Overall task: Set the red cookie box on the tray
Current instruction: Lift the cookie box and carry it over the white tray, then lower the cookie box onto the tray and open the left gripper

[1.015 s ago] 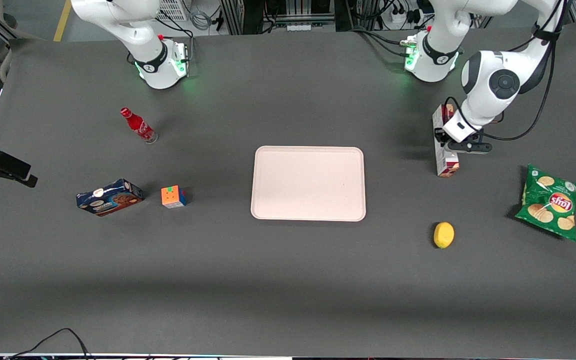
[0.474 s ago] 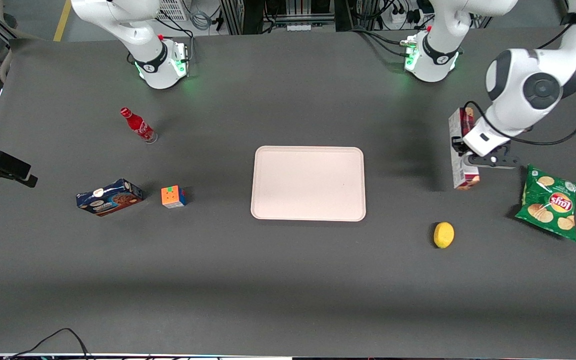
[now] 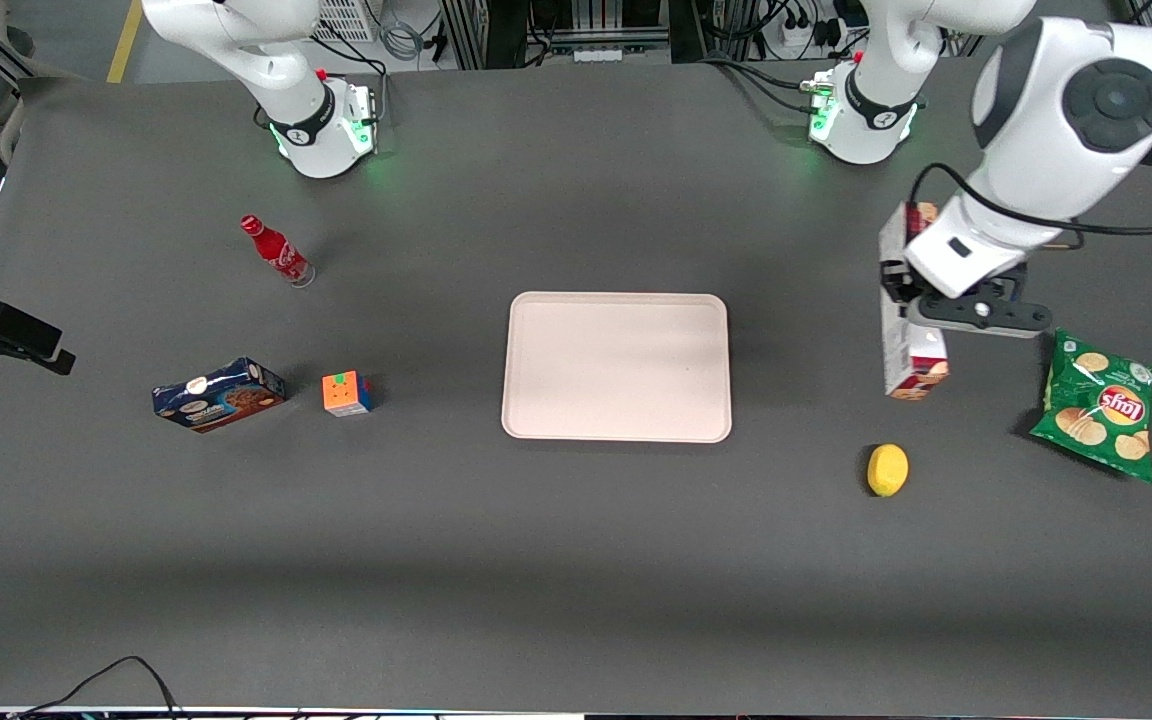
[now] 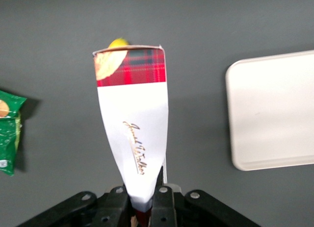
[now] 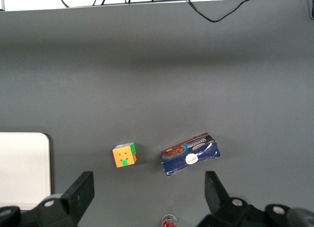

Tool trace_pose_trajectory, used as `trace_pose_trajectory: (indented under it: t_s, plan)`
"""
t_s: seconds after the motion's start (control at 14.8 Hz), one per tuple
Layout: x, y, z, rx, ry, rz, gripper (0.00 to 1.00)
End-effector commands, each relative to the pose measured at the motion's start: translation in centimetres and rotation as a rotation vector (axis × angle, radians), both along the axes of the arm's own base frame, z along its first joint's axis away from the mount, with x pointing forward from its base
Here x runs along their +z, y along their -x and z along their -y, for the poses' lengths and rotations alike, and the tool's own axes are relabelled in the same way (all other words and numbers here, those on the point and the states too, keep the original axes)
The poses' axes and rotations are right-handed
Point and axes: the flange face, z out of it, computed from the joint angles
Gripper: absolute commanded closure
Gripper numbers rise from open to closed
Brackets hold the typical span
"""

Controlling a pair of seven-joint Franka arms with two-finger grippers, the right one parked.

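- The tool (image 3: pixel 911 305) is clamped on the red cookie box (image 3: pixel 908 340), holding it lifted above the bench (image 3: pixel 576 560) toward the working arm's end.
- The pickup looks done.
- The tray (image 3: pixel 617 366) sits bare, well apart; carrying over and setting down remain.

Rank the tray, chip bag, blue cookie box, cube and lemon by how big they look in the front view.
1. Tray
2. Chip bag
3. Blue cookie box
4. Cube and lemon: too alike to rank.

The hand holds the red cookie box above the table.
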Motion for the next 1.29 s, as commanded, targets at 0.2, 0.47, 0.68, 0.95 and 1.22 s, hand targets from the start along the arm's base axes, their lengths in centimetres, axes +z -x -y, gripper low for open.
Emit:
trace_pose_trajectory:
  t_s: [0.2,0.47,0.68,0.95,1.22]
  plan:
    - [1.0,-2.8,16.6,0.112,0.028,0.007,1.00]
    - [-5.8,-1.6,23.4,0.145,0.040,-0.016,1.00]
    - [-11.3,-1.3,25.4,0.169,0.040,-0.007,1.00]
    - [-18.2,0.0,26.0,0.121,0.006,0.001,1.00]
    - [-22.1,1.4,24.6,0.090,0.003,0.018,1.00]
